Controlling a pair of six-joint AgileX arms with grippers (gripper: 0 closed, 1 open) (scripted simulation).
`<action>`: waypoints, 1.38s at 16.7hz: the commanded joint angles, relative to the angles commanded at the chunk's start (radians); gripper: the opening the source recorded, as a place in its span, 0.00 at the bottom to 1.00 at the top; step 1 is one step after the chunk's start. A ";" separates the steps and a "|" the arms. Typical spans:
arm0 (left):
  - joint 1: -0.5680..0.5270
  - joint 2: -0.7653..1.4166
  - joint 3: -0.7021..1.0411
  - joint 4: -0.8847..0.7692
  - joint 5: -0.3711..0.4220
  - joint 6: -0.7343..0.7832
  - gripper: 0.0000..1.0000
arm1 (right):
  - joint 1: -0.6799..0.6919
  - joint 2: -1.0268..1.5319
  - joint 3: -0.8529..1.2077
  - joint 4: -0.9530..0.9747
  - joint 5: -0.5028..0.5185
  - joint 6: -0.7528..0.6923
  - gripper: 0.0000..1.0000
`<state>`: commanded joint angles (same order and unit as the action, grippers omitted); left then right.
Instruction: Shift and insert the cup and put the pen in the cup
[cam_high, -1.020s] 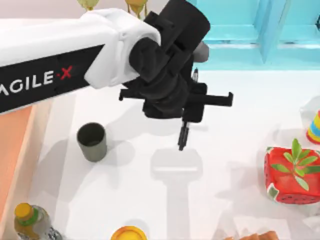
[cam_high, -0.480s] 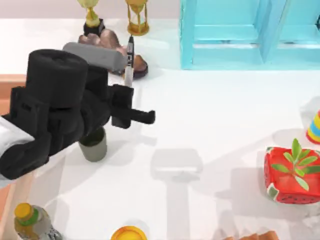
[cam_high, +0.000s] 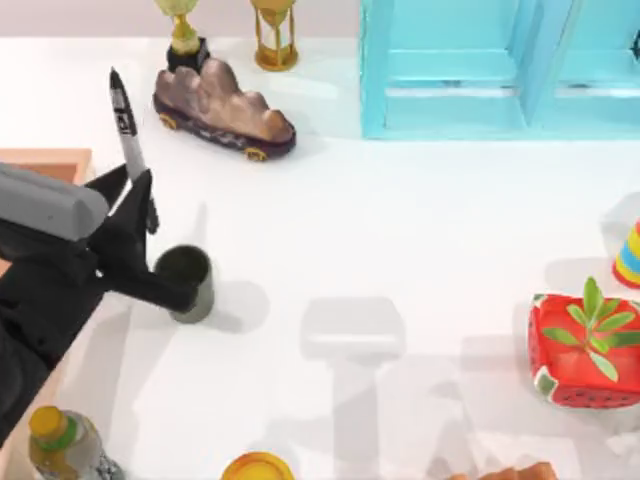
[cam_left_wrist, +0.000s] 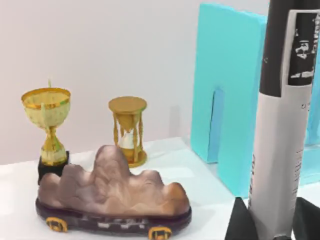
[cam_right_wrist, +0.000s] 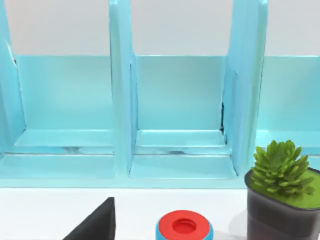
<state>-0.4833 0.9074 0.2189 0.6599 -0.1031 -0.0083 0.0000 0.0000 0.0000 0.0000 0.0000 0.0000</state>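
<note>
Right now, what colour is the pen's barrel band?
White-grey with black print, on the black pen held by the left gripper; clearest in the left wrist view.

pen (cam_left_wrist: 280, 150) label print — unreadable

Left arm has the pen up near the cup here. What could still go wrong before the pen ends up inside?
1. The left gripper grips the pen low, its long top leaning away from the cup; it may pivot in the grip.
2. The pen sits beside the cup's mouth, not over it, so it could hit the rim and tip the cup.
3. The gripper's lower finger crosses the cup and might nudge it.
</note>
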 joint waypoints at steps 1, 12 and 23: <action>0.008 -0.026 -0.030 0.037 -0.002 0.013 0.00 | 0.000 0.000 0.000 0.000 0.000 0.000 1.00; 0.013 0.017 -0.053 0.146 0.003 0.030 0.00 | 0.000 0.000 0.000 0.000 0.000 0.000 1.00; 0.042 0.339 0.000 0.416 0.025 0.032 0.00 | 0.000 0.000 0.000 0.000 0.000 0.000 1.00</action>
<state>-0.4410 1.2462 0.2185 1.0755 -0.0780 0.0240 0.0000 0.0000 0.0000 0.0000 0.0000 0.0000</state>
